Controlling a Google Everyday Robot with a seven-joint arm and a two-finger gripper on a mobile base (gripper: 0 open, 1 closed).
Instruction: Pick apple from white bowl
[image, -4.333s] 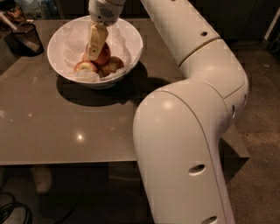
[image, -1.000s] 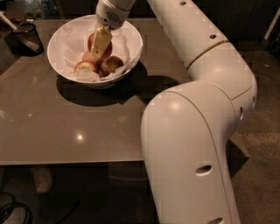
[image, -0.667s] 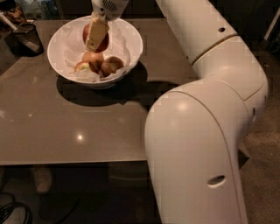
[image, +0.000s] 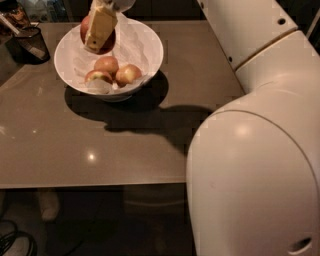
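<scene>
The deep red apple (image: 88, 31) is held in my gripper (image: 98, 31), raised above the far left rim of the white bowl (image: 145, 47). A cream-coloured finger (image: 101, 27) covers most of the apple's front. The gripper is shut on the apple. The bowl stands on the brown table (image: 150, 135) at the back left and has a crumpled white paper lining. Three smaller, paler yellow-red apples (image: 106, 65) lie in the bowl's near side.
A small dark mesh cup (image: 30, 44) with utensils stands at the table's far left, beside the bowl. My large white arm (image: 260, 150) fills the right side of the view and casts a shadow on the table right of the bowl.
The gripper has closed on the deep red apple and lifted it up out of the bowl, up and back to the left. Three smaller apples stay in the bowl.
</scene>
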